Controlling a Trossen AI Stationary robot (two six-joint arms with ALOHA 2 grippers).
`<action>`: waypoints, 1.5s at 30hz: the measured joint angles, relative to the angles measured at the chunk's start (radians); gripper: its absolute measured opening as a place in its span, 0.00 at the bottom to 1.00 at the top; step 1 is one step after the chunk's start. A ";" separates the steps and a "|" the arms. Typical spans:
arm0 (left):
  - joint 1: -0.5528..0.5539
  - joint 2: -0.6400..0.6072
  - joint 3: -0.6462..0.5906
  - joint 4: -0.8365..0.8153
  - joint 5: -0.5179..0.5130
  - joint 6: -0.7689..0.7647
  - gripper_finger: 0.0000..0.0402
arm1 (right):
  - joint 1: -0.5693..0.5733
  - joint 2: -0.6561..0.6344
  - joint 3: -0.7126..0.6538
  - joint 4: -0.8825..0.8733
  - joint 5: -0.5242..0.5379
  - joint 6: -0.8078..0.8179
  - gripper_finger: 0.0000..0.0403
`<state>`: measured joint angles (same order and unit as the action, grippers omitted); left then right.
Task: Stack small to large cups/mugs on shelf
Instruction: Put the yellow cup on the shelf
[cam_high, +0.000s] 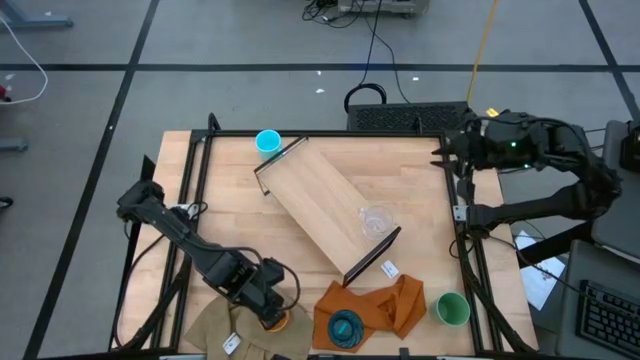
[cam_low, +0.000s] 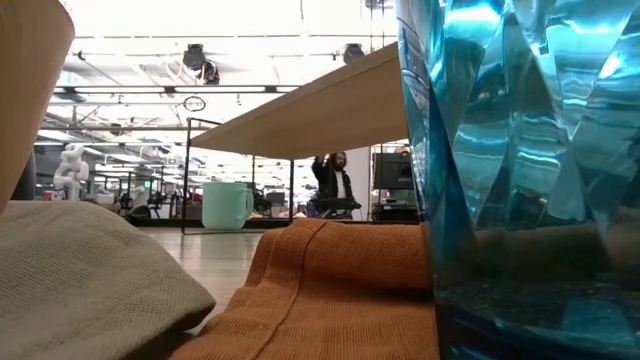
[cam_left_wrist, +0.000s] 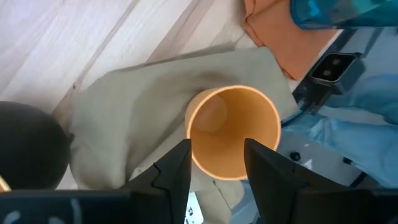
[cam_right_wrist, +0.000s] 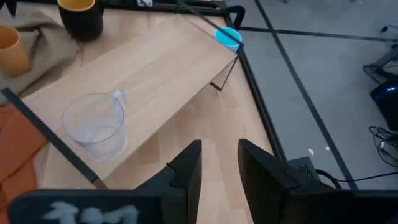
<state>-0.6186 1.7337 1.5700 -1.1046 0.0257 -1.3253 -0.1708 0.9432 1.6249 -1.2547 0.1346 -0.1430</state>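
Note:
The orange cup (cam_left_wrist: 233, 130) stands upright on a tan cloth (cam_left_wrist: 130, 106) at the table's near left. My left gripper (cam_left_wrist: 216, 158) hangs open just above it, pointing steeply down, with its fingers over the cup's rim. A dark mug (cam_right_wrist: 81, 15) stands beside the cloth. The shelf (cam_high: 325, 210) lies slantwise mid-table with the clear tumbler (cam_high: 377, 220) standing on it. The light-blue mug (cam_high: 268, 142) stands on the table by the shelf's far end. The ribbed teal cup (cam_high: 345, 327) sits on an orange cloth, and the green cup (cam_high: 452, 308) stands near right. My right gripper (cam_right_wrist: 221, 155) is open, high over the table's far right edge.
The orange cloth (cam_high: 385, 305) lies bunched near the front edge, beside the tan cloth. Black frame rails (cam_high: 195, 175) run along the table's left, right and far sides. A white tag (cam_high: 388, 268) lies by the shelf's near bracket. A person (cam_low: 335, 180) stands far off in the room.

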 joint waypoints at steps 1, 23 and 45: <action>0.000 0.005 0.000 0.000 0.000 -0.001 0.37 | -0.002 -0.004 0.000 0.002 0.000 0.003 0.24; -0.011 0.026 -0.012 0.011 0.000 -0.042 0.37 | -0.006 -0.011 0.000 0.002 -0.008 0.027 0.24; 0.015 0.103 -0.013 0.009 0.082 0.000 0.37 | -0.006 -0.006 0.000 0.017 -0.062 0.049 0.24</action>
<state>-0.6034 1.8362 1.5566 -1.0952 0.1078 -1.3255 -0.1768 0.9371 1.6249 -1.2377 0.0731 -0.0937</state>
